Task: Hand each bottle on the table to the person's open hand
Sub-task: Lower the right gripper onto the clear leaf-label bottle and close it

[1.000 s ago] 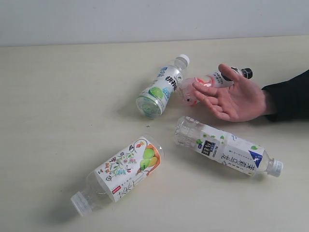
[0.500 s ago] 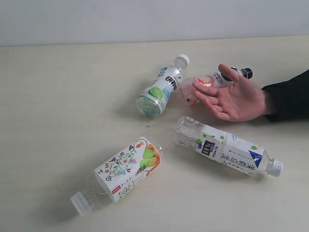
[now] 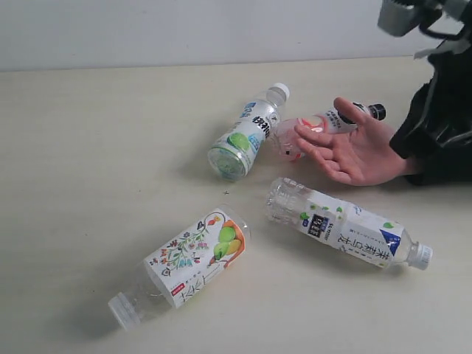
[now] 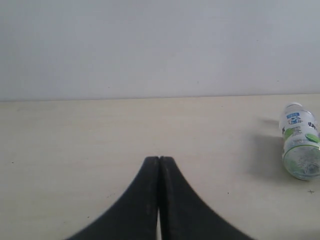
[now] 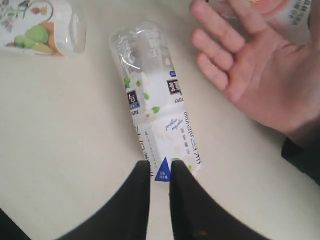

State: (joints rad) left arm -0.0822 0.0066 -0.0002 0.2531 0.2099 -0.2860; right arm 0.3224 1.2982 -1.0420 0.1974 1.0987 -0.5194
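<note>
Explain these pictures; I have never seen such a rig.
This is a two-armed robot. The wide picture comes from a camera off the arms; the other two from a camera on each wrist, looking past its pincer. On the table four bottles lie on their sides: floral, navy, green and pink, the pink partly behind a person's open hand. The dark arm at the wide view's right is the robot's. The left pincer is shut and empty; the right pincer, slightly parted, hovers over the navy bottle. Nothing is held.
</note>
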